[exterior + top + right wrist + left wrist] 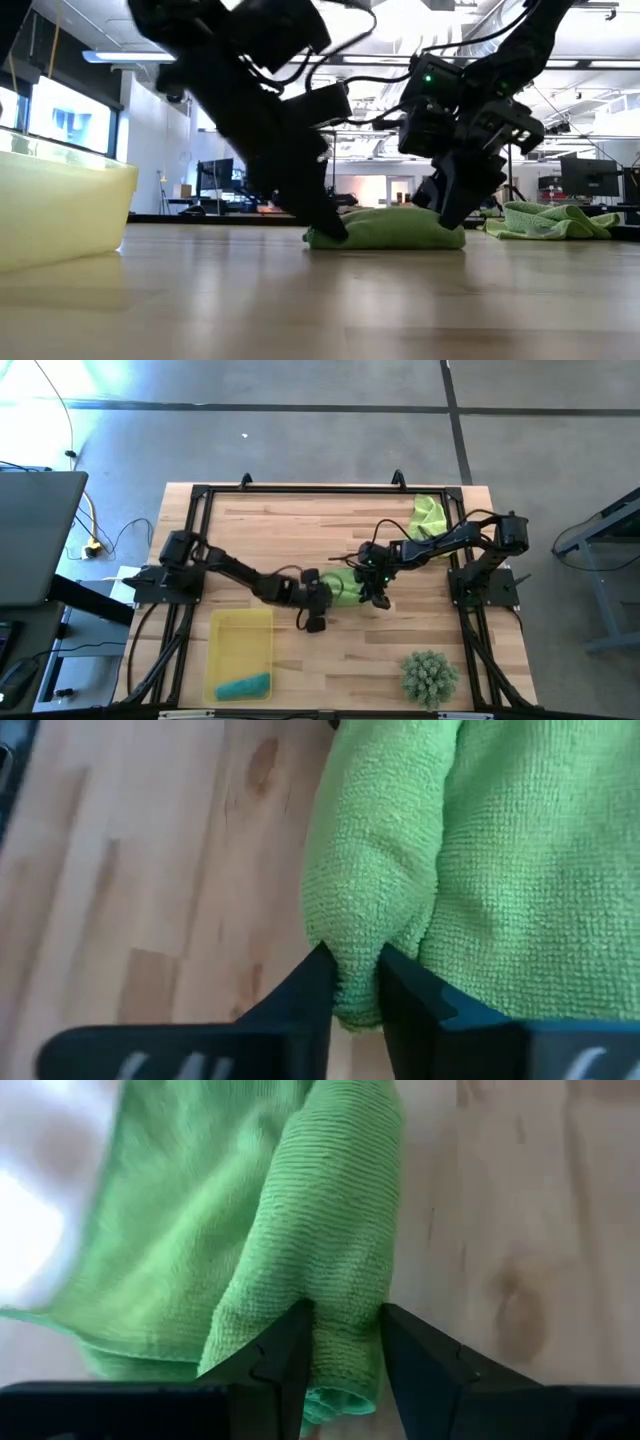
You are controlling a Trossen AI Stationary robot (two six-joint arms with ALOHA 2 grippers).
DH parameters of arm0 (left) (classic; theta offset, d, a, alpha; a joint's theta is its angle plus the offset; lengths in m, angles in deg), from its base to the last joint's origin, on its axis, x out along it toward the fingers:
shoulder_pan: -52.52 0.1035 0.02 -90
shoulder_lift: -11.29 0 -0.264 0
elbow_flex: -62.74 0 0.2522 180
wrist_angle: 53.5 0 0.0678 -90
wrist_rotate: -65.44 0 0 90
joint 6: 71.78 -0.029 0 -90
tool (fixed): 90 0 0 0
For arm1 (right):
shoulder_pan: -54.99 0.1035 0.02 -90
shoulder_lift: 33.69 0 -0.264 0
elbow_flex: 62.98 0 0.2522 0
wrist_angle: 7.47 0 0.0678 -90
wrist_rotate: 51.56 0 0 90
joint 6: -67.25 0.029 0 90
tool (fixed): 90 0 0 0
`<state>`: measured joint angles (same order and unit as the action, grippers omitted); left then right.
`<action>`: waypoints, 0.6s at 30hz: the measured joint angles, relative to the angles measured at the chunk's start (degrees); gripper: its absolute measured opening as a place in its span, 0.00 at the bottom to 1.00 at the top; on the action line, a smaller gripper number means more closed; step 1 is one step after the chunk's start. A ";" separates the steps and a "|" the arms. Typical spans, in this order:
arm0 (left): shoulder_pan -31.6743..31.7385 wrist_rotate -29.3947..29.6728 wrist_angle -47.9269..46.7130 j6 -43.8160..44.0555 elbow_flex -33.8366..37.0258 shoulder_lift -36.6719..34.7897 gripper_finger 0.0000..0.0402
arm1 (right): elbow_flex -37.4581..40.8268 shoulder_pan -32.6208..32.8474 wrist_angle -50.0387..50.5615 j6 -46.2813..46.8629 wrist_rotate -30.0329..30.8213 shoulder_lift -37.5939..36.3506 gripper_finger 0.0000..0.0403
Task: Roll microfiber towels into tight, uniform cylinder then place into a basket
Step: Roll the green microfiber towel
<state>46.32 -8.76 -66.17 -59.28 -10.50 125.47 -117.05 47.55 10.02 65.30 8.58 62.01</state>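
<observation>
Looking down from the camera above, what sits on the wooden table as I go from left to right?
Yellow basket with a rolled teal towel inside → left gripper → lime green towel pinched at both ends → right gripper → spiky green plant, with another lime towel at the far edge.

Setting: robotics lab / open-plan workspace. Wooden bench (300, 530) w/ black metal frame stands on polished concrete floor (300, 430); laptop (35, 535) and loose cables at its side. Low view: ceiling strip lights, monitors (585, 177) on desks behind.
</observation>
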 joint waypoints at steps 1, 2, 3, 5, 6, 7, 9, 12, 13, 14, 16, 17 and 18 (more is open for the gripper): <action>0.71 -3.44 -0.89 3.09 -0.12 -0.16 0.28 | -0.04 0.00 0.00 -1.59 0.89 -0.02 0.17; 1.40 -6.17 -1.69 5.82 -0.23 -0.25 0.28 | -0.29 0.00 0.21 -2.97 2.09 -0.02 0.20; 2.08 -8.30 -2.30 8.34 -0.29 -0.32 0.28 | -0.78 -0.02 0.76 -4.45 3.44 -0.02 0.23; 3.01 -11.89 -3.12 12.25 -0.37 -0.41 0.28 | -2.23 -0.07 2.81 -7.65 5.69 -0.03 0.29; 3.40 -13.29 -3.10 13.85 -0.36 -0.41 0.28 | -3.10 -0.07 4.21 -9.33 6.87 -0.04 0.32; 3.88 -15.27 -2.88 15.40 -0.35 -0.41 0.28 | -4.11 -0.04 5.90 -11.10 8.09 -0.04 0.34; 5.04 -20.48 -2.15 17.38 -0.31 -0.41 0.28 | -6.77 -0.02 10.66 -14.04 11.23 -0.09 0.37; 6.69 -27.65 -1.74 20.06 -0.20 -0.36 0.28 | -11.13 0.64 18.52 -18.61 17.88 -0.24 0.40; 7.19 -29.00 -1.78 20.79 -0.18 -0.34 0.27 | -12.44 0.93 21.15 -20.09 19.89 -0.24 0.40; 7.56 -29.69 -1.83 21.58 -0.17 -0.31 0.27 | -13.59 1.23 23.42 -21.38 20.97 -0.24 0.40; 8.30 -30.33 -1.83 22.74 -0.17 -0.27 0.26 | -15.54 1.95 25.94 -23.54 21.09 -0.24 0.40; 8.64 -30.85 -1.83 22.90 -0.17 -0.23 0.25 | -16.15 2.48 26.43 -23.98 20.68 -0.35 0.39; 8.92 -31.41 -1.83 22.92 -0.15 -0.20 0.24 | -16.36 3.05 27.01 -24.22 20.40 -0.63 0.39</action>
<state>55.24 -40.17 -67.99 -36.36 -10.65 125.27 -133.41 50.59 37.02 41.08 28.98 61.38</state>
